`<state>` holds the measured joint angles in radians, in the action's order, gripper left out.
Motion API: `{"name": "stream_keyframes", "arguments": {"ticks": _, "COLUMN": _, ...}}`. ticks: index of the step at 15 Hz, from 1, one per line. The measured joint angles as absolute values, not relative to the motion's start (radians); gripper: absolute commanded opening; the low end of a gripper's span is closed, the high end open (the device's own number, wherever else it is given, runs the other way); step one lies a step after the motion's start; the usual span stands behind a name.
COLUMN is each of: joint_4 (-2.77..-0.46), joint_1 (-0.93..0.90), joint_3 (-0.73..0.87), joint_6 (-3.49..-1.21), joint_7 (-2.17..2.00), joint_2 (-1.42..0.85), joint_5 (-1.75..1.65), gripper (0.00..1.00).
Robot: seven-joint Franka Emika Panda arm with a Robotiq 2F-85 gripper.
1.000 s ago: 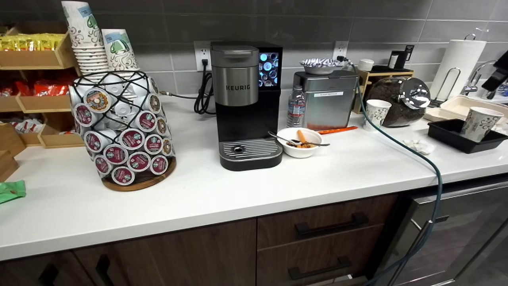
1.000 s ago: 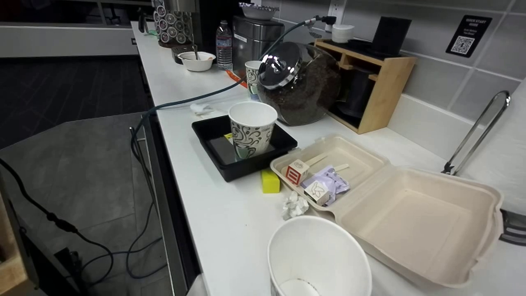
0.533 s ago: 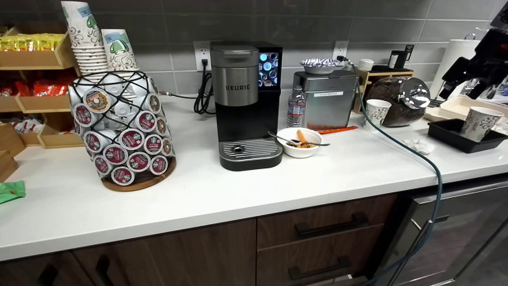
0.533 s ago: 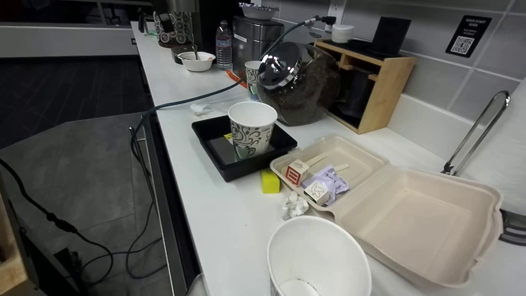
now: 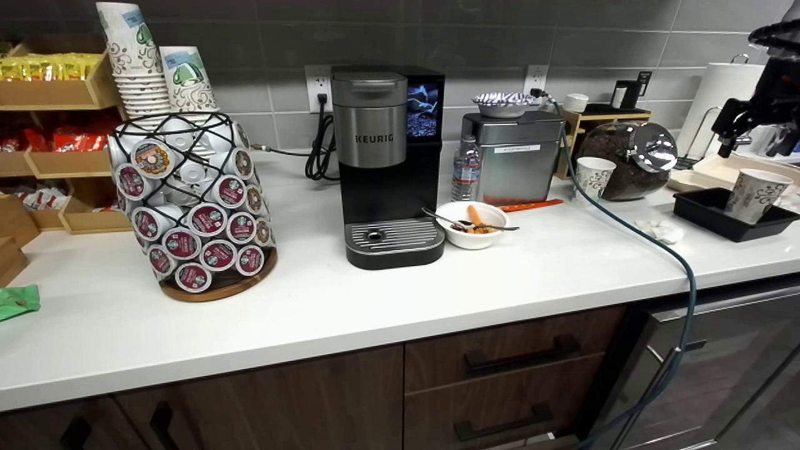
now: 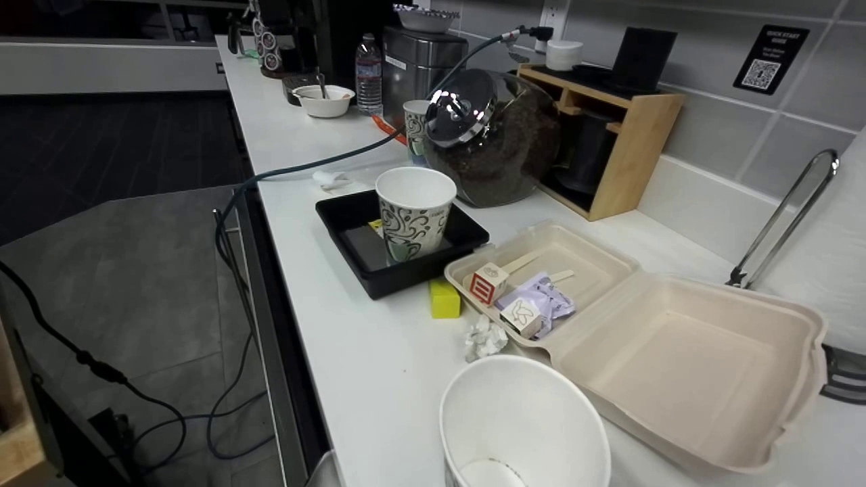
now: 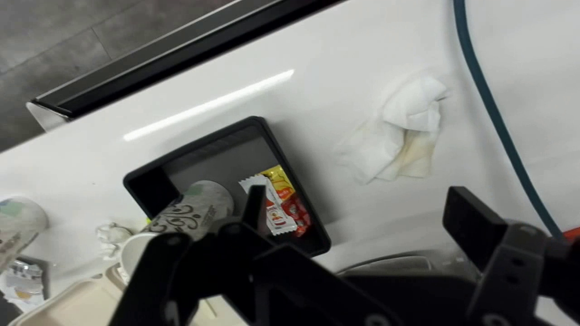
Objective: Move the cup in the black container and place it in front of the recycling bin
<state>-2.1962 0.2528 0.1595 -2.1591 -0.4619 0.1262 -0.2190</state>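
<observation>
Gripper [image 5: 750, 149] shifted rightward in an exterior view | fingers [image 7: 473, 228] spread | wrist view: cup [image 7: 191, 209], upright in tray [image 7: 213, 160], left of gap

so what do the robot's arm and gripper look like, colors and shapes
The gripper is mostly black, angular and many-jointed, with flat, blocky fingertips. Of the arm, only a greyish sliver shows at the edge of an exterior view; a dark loop below it may be cable. No markings are readable.

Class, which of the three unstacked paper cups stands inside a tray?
In an exterior view, the middle cup, inside the black container; the far cup and near cup are outside it.
</observation>
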Motion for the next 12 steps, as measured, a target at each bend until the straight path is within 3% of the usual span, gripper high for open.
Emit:
{"name": "stream_keyframes", "arguments": {"ticks": 5, "joint_4": -2.185, "joint_1": 0.254, "joint_3": 0.159, "joint_6": -2.138, "joint_7": -0.501, "joint_2": 0.137, "joint_5": -0.242, "gripper": 1.00}}
{"name": "stream_keyframes", "arguments": {"ticks": 12, "joint_4": -2.158, "joint_1": 0.312, "joint_3": 0.219, "joint_6": -2.250, "joint_7": -0.614, "joint_2": 0.029, "joint_5": -0.547, "gripper": 1.00}}
